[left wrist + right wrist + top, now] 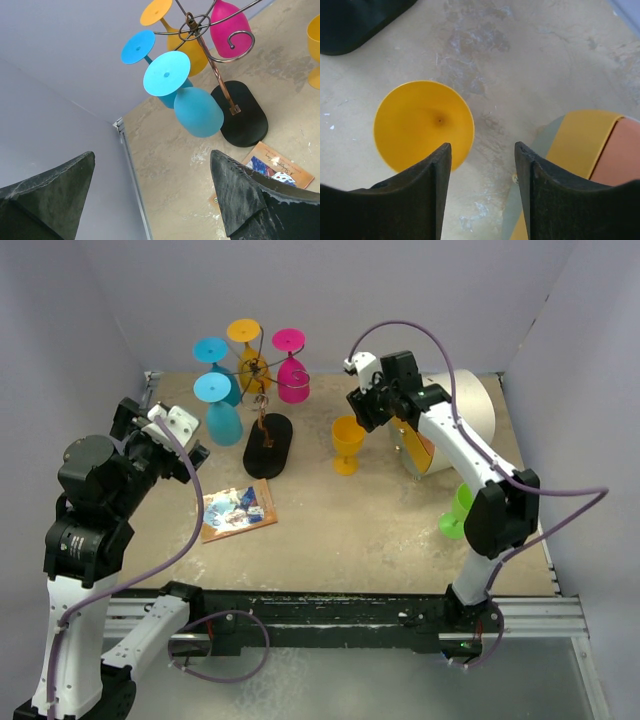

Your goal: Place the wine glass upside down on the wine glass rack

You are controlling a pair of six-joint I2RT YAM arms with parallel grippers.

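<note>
Evidently the pickup is the step in hand: the right fingers [441,165] are about half open and hold nothing, poised above the yellow wine glass [422,122], which stands upright on the table [545,60]. In the wrist view its open mouth lies below and off toward one finger, with its rim partly hidden behind that tip, not centred in the gap. The fingers should be shifted across until the glass is centred, then lowered so the stem or lower bowl is gripped, leaving room for it to be inverted. The wine glass rack [263,425] stands well apart from the right fingers and close ahead of the left fingers [222,172], which are wide open and also empty. Four coloured glasses [197,112] are already hung, so a bare curled arm should be chosen.
</note>
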